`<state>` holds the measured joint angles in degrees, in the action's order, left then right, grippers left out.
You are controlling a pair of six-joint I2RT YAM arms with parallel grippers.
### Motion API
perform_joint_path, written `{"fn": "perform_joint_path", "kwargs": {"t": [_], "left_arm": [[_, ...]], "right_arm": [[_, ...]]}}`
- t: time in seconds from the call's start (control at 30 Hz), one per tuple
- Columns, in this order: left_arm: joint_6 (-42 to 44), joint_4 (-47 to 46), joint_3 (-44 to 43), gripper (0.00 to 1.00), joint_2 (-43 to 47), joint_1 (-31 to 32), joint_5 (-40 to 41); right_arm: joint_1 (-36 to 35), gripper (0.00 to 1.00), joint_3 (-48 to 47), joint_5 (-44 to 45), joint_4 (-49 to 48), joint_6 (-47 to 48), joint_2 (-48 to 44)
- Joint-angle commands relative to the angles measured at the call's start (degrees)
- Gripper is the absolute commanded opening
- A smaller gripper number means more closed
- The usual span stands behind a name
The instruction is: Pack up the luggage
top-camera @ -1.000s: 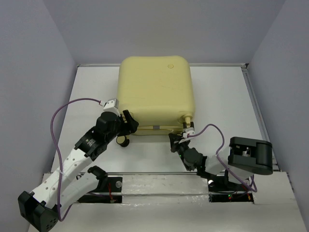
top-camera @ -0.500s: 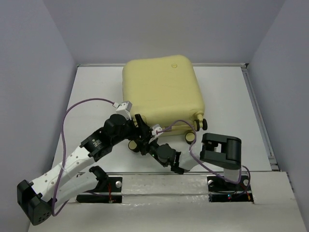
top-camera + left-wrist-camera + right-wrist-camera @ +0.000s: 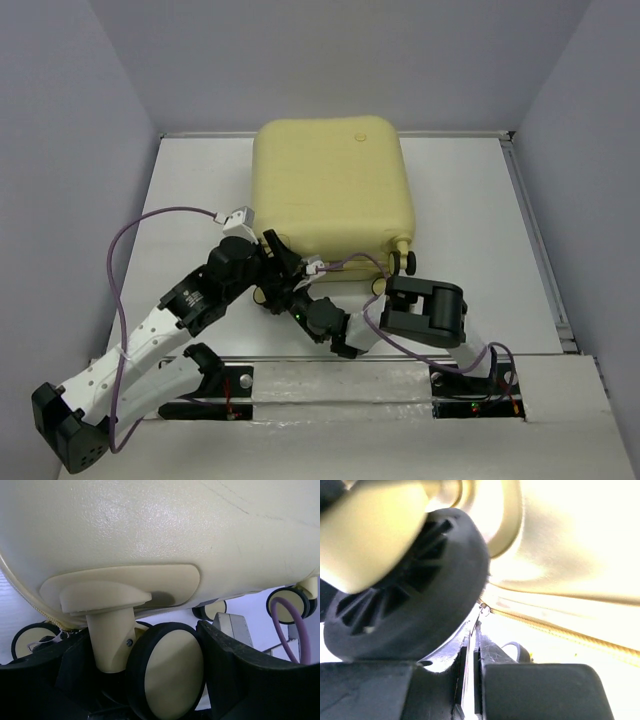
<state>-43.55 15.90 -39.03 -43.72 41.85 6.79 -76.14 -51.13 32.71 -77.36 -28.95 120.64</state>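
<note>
Left jaws wide around a wheel (image 3: 167,672); right gripper (image 3: 472,645) pinched on the zipper pull (image 3: 482,611): steady the luggage (image 3: 330,185), pull along the seam

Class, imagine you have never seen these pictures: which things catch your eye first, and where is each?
The big pale yellow luggage lies closed in the middle of the white table, dominating the overhead view. Both arms crowd its near edge: the left tool stands open around a black-and-cream caster wheel, while the right tool is shut, pressed up close beside a wheel.
</note>
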Motion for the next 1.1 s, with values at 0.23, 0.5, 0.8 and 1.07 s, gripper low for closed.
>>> {"fn": "perform_joint_path", "kwargs": {"t": [0.23,0.5,0.8,1.07], "left_arm": [[-8.65,-31.28,4.3,0.1,7.51,3.95,-9.43],[-9.01,-34.98,6.42,0.77,5.93,3.95,-9.86],[-9.18,-34.54,7.82,0.97,6.72,3.95,-8.46],[-9.18,-33.83,8.35,0.99,7.95,3.95,-8.11]], "right_arm": [[-7.53,0.66,23.52,0.51,-4.5,-6.02,-20.68],[-7.53,0.79,23.02,5.94,31.07,-3.57,-41.5],[-5.26,0.85,15.81,5.53,39.84,7.67,-44.7],[1.26,0.84,13.08,-2.99,35.88,12.95,-44.97]]}}
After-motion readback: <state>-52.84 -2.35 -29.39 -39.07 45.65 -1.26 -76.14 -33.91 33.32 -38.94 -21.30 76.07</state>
